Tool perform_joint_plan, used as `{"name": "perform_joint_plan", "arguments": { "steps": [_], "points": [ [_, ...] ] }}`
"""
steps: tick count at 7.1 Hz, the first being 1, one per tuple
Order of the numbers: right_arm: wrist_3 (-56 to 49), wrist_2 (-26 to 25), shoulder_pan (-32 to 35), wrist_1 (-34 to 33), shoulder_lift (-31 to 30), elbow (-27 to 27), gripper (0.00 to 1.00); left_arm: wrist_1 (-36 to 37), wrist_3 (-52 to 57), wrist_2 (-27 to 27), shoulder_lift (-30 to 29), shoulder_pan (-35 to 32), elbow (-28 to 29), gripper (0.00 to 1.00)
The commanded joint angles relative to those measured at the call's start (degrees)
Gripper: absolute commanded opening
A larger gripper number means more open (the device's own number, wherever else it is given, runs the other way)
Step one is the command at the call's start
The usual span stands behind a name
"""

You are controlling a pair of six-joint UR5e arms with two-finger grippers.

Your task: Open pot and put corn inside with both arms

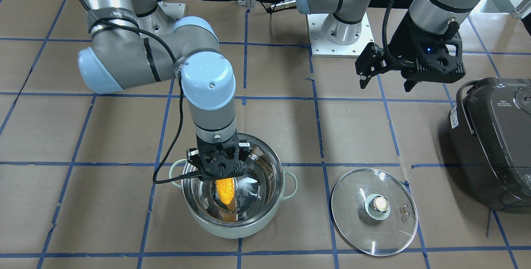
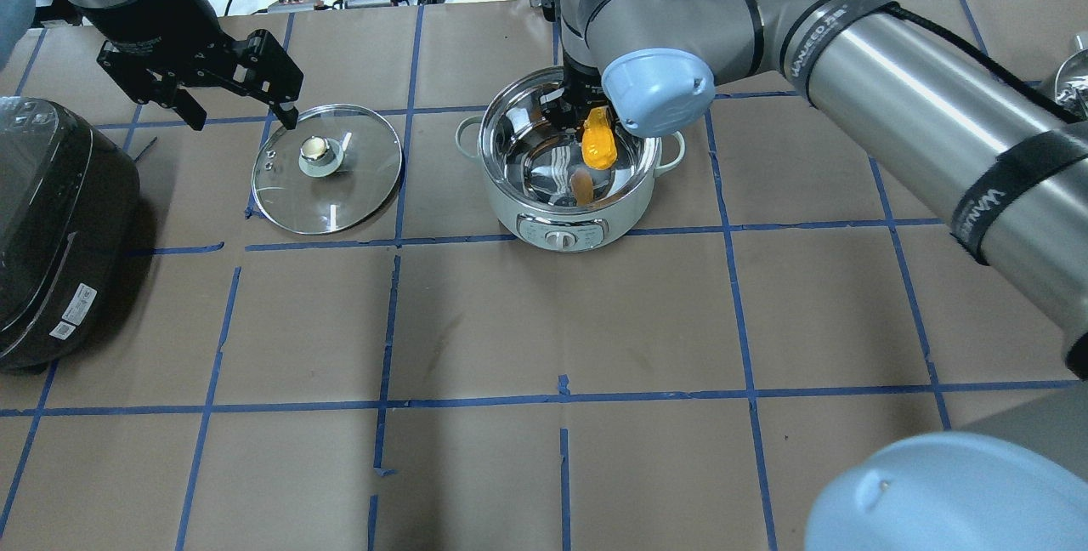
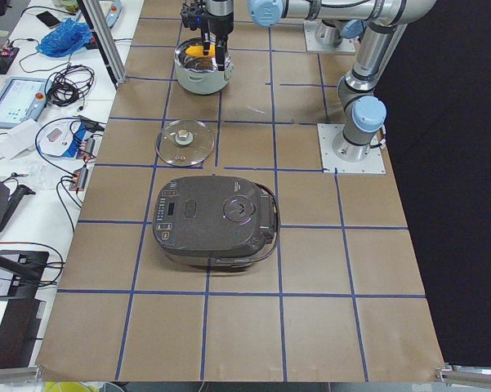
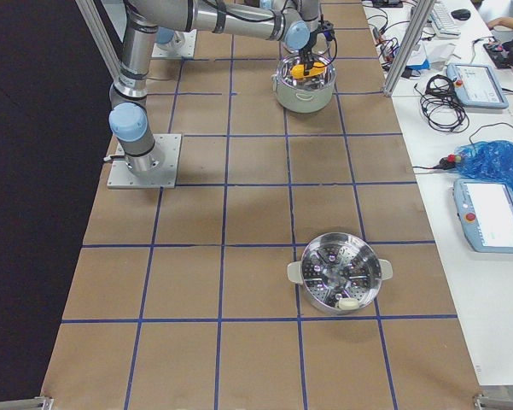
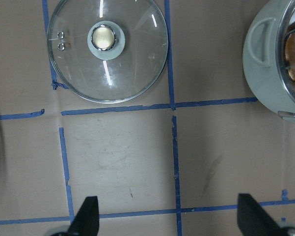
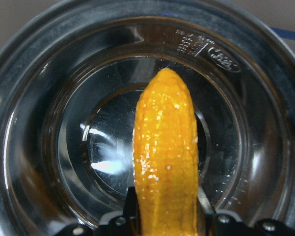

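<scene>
Brown tbl (image 2: 646, 321), blue grid (image 2: 340, 241) — corn (image 2: 598, 141) over pot (image 2: 561, 215), lid (image 2: 340, 185) off

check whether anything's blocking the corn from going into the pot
Nothing visible does. The lid lies flat on the table beside the pot, whose mouth is open. The right gripper holds the corn tip-down over the bare steel interior. The left gripper hangs open, well aside.

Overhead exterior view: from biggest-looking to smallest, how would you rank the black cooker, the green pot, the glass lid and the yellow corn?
1. black cooker, largest even though the view's edge cuts part of it off.
2. green pot, only slightly wider than the lid.
3. glass lid.
4. corn, clearly the smallest.
</scene>
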Motion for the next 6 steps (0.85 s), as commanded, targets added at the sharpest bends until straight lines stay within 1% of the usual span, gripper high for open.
{"name": "perform_joint_plan", "arguments": {
  "steps": [1, 2, 3, 4, 5, 6],
  "points": [
    [2.01, 0.25, 0.85, -1.63, 1.92, 0.29, 0.14, -0.06, 0.13, -0.29, -0.12, 0.11, 0.0, 1.0],
    [2.19, 0.25, 0.85, -3.99, 2.89, 1.86, 0.16, 0.03, 0.05, -0.29, -0.21, 0.11, 0.0, 1.0],
    [2.54, 0.25, 0.85, -8.45, 3.33, 4.66, 0.26, 0.12, -0.3, -0.55, -0.39, 0.2, 0.0, 1.0],
    [2.54, 0.17, 0.85, -9.71, 3.42, 6.08, 0.47, 0.29, -0.13, -0.55, -0.48, 0.2, 0.0, 1.0],
    [2.36, 0.16, 0.85, -9.46, 3.25, 5.75, 0.83, 0.29, -0.3, -0.64, -0.48, 0.2, 0.0, 1.0],
    [2.28, -0.01, 0.76, -8.85, 2.38, 5.39, 1.0, 0.29, -0.47, -0.56, -0.48, 0.2, 0.0, 1.0]
  ]
}}
